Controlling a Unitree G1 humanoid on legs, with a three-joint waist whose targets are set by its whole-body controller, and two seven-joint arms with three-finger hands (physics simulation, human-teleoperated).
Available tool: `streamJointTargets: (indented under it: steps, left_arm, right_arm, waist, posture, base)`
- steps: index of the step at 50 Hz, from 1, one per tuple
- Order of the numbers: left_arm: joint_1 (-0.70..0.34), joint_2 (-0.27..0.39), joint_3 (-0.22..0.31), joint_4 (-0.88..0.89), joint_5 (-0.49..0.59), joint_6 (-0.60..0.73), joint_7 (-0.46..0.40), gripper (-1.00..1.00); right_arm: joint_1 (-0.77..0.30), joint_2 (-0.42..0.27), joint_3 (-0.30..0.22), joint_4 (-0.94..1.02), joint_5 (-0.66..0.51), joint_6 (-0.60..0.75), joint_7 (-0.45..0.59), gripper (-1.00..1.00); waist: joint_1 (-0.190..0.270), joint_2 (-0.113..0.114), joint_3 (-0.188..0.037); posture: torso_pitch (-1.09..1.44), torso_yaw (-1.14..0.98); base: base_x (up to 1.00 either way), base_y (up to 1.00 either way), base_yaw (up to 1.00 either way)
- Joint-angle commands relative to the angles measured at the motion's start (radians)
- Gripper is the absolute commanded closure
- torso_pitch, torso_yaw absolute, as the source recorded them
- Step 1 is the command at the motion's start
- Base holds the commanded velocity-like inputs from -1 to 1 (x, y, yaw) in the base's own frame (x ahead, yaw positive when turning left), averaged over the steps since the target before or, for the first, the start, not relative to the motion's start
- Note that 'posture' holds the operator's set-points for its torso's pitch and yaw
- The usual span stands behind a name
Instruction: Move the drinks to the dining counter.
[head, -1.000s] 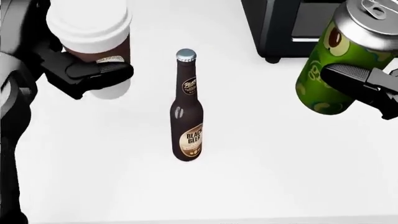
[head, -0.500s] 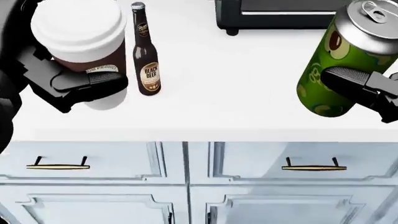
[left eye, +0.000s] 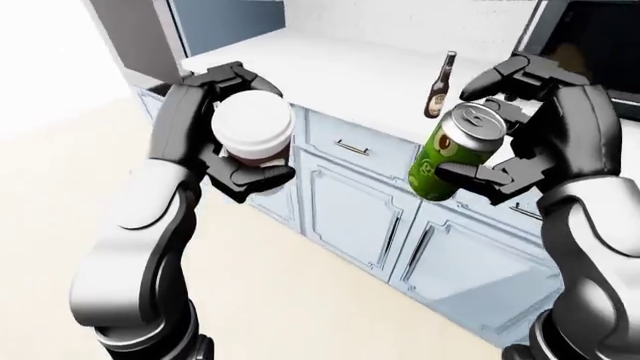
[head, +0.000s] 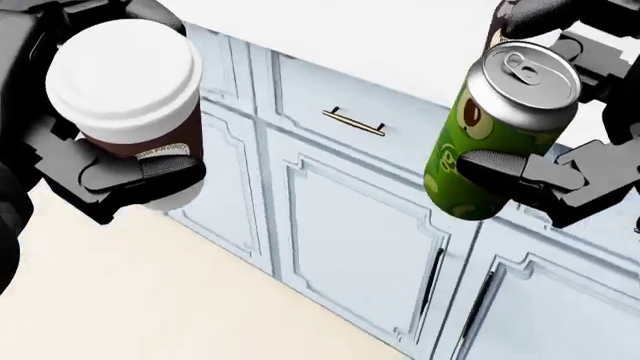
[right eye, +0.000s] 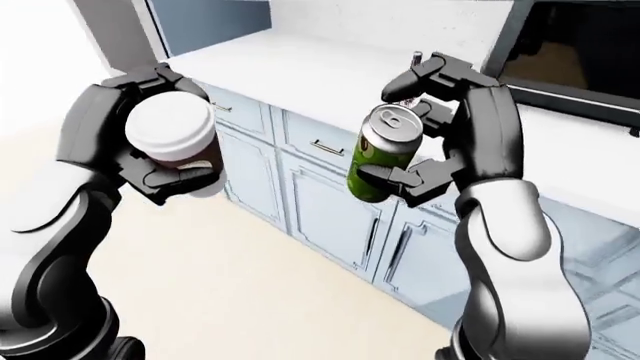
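partly hidden behind the right hand (left eye: 535, 127), the beer bottle (left eye: 438, 87) stands on the white counter (left eye: 330, 67); its base is hard to make out. the left hand (left eye: 215, 135) clasps the coffee cup (left eye: 255, 133), the right clasps the green can (left eye: 450, 154), both over bare floor (left eye: 290, 292) beside the pale blue cabinets (left eye: 350, 202). in the head view, fingers cut off the can's lower side.
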Motion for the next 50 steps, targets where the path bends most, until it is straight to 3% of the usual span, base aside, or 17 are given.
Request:
streamJointTargets:
  steps: [1, 3, 5, 6, 8, 10, 14, 19, 21, 22, 24, 30, 33, 34, 43, 46, 50]
  left_arm:
    - [-0.020, 0.008, 0.011, -0.027, 0.006, -0.032, 0.006, 1.00]
    - [-0.022, 0.009, 0.011, -0.032, 0.007, -0.025, 0.006, 1.00]
    - [-0.031, 0.010, 0.010, -0.039, 0.007, -0.013, 0.005, 1.00]
    - [-0.026, 0.010, 0.010, -0.040, 0.007, -0.016, 0.003, 1.00]
    - [-0.018, 0.010, 0.011, -0.045, 0.007, -0.017, 0.001, 1.00]
    - [-0.018, 0.010, 0.009, -0.046, 0.008, -0.020, 0.000, 1.00]
    - [-0.020, 0.011, 0.008, -0.059, 0.010, -0.007, -0.003, 1.00]
    - [-0.024, 0.012, 0.010, -0.061, 0.013, -0.003, -0.005, 1.00]
    - [-0.023, 0.015, 0.011, -0.060, 0.014, -0.008, -0.009, 1.00]
    - [-0.027, 0.016, 0.010, -0.066, 0.014, 0.002, -0.009, 1.00]
    - [-0.028, 0.016, 0.009, -0.068, 0.016, 0.005, -0.010, 1.00]
    - [-0.033, 0.016, 0.006, -0.062, 0.019, 0.001, -0.014, 1.00]
    - [-0.032, 0.012, 0.002, -0.064, 0.022, 0.002, -0.014, 1.00]
    - [-0.030, 0.012, 0.002, -0.063, 0.023, -0.001, -0.015, 1.00]
    - [-0.021, 0.006, -0.001, -0.067, 0.032, -0.007, -0.022, 1.00]
    - [-0.019, 0.004, -0.004, -0.064, 0.035, -0.012, -0.023, 1.00]
    - [-0.020, 0.002, -0.009, -0.063, 0.040, -0.013, -0.024, 1.00]
  right_arm:
    - [-0.032, 0.001, 0.006, -0.030, -0.015, -0.039, 0.004, 1.00]
    - [-0.030, 0.016, 0.004, -0.027, -0.014, -0.040, 0.008, 1.00]
    - [-0.026, 0.021, 0.006, -0.022, -0.020, -0.045, 0.012, 1.00]
    - [-0.028, 0.022, 0.004, -0.025, -0.019, -0.040, 0.014, 1.00]
    - [-0.027, 0.023, 0.006, -0.028, -0.021, -0.038, 0.021, 1.00]
    - [-0.026, 0.025, 0.012, -0.029, -0.026, -0.042, 0.026, 1.00]
    - [-0.028, 0.034, 0.013, -0.031, -0.033, -0.040, 0.033, 1.00]
    - [-0.033, 0.030, 0.008, -0.031, -0.033, -0.032, 0.037, 1.00]
    - [-0.029, 0.029, 0.013, -0.028, -0.035, -0.040, 0.042, 1.00]
    - [-0.031, 0.034, 0.008, -0.033, -0.029, -0.031, 0.044, 1.00]
    - [-0.034, 0.030, 0.011, -0.039, -0.030, -0.024, 0.046, 1.00]
    - [-0.039, 0.029, 0.018, -0.031, -0.040, -0.025, 0.055, 1.00]
    - [-0.035, 0.030, 0.019, -0.030, -0.043, -0.027, 0.059, 1.00]
    - [-0.035, 0.031, 0.020, -0.031, -0.045, -0.025, 0.059, 1.00]
    - [-0.025, 0.040, 0.039, -0.035, -0.071, -0.027, 0.069, 1.00]
    - [-0.013, 0.043, 0.047, -0.031, -0.085, -0.037, 0.083, 1.00]
    - [-0.012, 0.046, 0.048, -0.028, -0.097, -0.040, 0.093, 1.00]
  waist:
    - [0.002, -0.004, -0.022]
    - [-0.006, 0.034, -0.028]
    - [0.000, 0.117, -0.064]
    - [0.009, 0.074, -0.033]
    - [0.017, 0.052, -0.056]
    - [0.020, 0.023, -0.053]
    - [0.011, -0.011, -0.030]
    - [0.003, -0.060, -0.032]
    - [-0.001, -0.126, -0.057]
    - [-0.002, -0.085, -0.043]
    - [0.008, -0.088, -0.044]
    - [-0.003, -0.012, -0.038]
    - [-0.009, 0.046, -0.046]
    - [-0.007, 0.083, -0.063]
    - [0.008, -0.013, -0.042]
    - [-0.026, -0.049, 0.003]
    - [-0.015, -0.087, 0.000]
  posture:
    - [0.00, 0.00]
    - [0.00, 0.00]
    - [0.00, 0.00]
    - [0.00, 0.00]
    - [0.00, 0.00]
    - [0.00, 0.00]
    - [0.00, 0.00]
    - [0.00, 0.00]
    - [0.00, 0.00]
    - [0.00, 0.00]
    - [0.00, 0.00]
    - [0.00, 0.00]
    - [0.00, 0.00]
    - [0.00, 0.00]
    - [0.00, 0.00]
    - [0.00, 0.00]
    - [0.00, 0.00]
  base:
    - [0.00, 0.00, 1.00]
    - [0.00, 0.00, 1.00]
    - [0.00, 0.00, 1.00]
    - [0.00, 0.00, 1.00]
    - [0.00, 0.00, 1.00]
    - [0.00, 0.00, 1.00]
    - [0.00, 0.00, 1.00]
    - [0.00, 0.00, 1.00]
    - [0.00, 0.00, 1.00]
    - [0.00, 0.00, 1.00]
    - [0.00, 0.00, 1.00]
    - [0.00, 0.00, 1.00]
    - [0.00, 0.00, 1.00]
    - [0.00, 0.00, 1.00]
    - [0.02, 0.00, 0.98]
    - [0.61, 0.01, 0.07]
    - [0.93, 0.00, 0.00]
